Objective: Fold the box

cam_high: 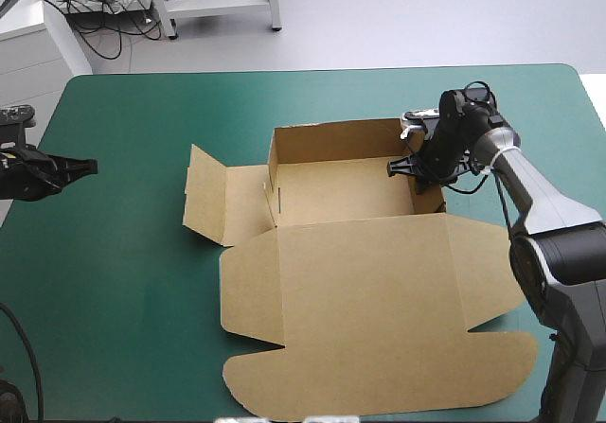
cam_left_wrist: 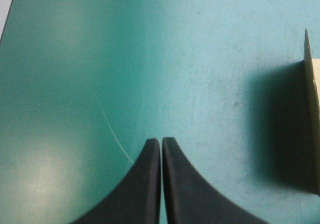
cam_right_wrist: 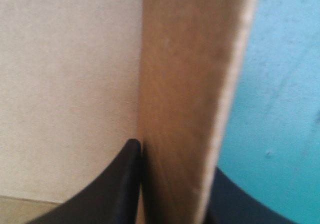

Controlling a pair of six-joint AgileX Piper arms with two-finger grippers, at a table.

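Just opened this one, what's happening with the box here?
The right gripper is closing on the right wall of the brown box, which stands upright. The back wall stands too; the big lid lies flat on the teal-green cover toward the near edge, and the left side panel is spread outward. The left gripper is shut and empty near the table's left edge, apart from the box.

Grey-and-black arm ends in finlike black fingers.
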